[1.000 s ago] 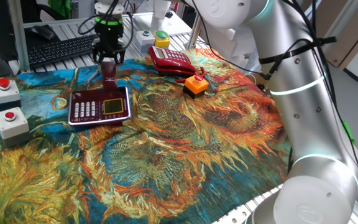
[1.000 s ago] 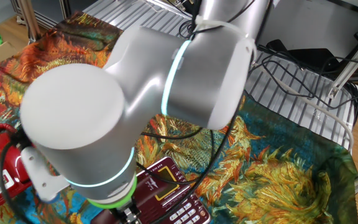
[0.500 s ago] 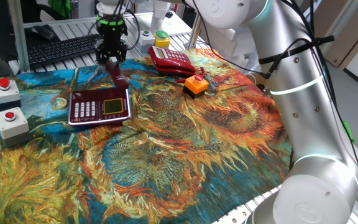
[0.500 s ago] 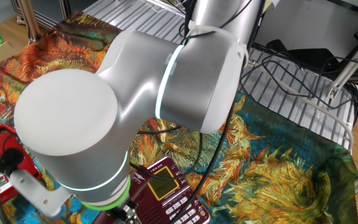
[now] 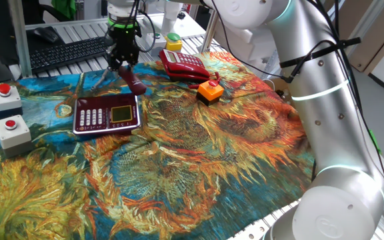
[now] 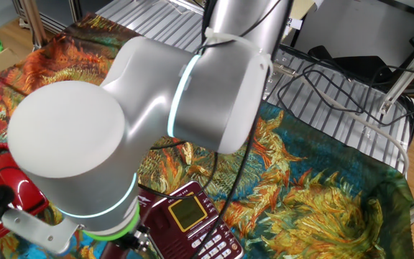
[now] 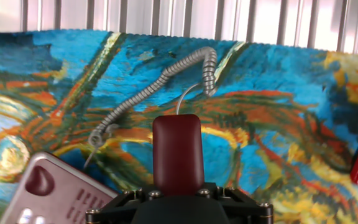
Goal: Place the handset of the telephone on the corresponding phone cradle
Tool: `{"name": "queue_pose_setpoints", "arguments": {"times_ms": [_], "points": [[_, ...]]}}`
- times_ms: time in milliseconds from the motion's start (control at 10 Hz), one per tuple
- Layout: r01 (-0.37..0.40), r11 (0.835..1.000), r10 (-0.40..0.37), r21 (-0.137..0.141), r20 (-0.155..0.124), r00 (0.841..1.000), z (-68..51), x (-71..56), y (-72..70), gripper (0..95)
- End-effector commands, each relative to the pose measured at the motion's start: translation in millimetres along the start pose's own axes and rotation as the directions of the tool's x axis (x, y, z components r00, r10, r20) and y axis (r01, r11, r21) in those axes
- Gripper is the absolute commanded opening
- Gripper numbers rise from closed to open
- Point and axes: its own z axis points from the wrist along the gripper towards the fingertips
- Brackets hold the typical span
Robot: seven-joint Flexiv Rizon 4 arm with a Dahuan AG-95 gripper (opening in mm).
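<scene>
Phone cradle [image 5: 107, 114] flat on sunflower cloth [image 5: 179, 153], keys up. Just behind it, claw [image 5: 123, 62] points down, clamped on handset [image 5: 133, 83], which hangs tilted in air above cradle's back right corner. Grey coiled cord [image 7: 160, 84] trails on cloth. Bright red phone [image 5: 183, 65] further back on worktop.

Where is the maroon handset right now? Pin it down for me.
In one fixed view the handset hangs tilted in the gripper, just above the far right corner of the phone cradle, left of the red telephone.
</scene>
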Motion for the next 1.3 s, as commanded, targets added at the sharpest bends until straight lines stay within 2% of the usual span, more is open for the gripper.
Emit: {"name": "queue_pose_setpoints", "arguments": {"times_ms": [100,500,700,1200,1300], "points": [[0.037,0.999,-0.037,0.01,-0.002,0.999,4.8,-2.6,-11.1,0.0],[0.109,0.994,-0.109,0.023,-0.006,0.994,14.9,-4.7,-29.9,0.0],[0.11,0.994,-0.11,0.017,-0.003,0.994,18.3,-5.0,-35.8,0.0],[0.11,0.994,-0.11,0.019,0.001,0.994,27.1,-6.5,-36.3,0.0],[0.11,0.994,-0.11,0.019,0.001,0.994,31.9,-7.7,-36.3,0.0]]}}
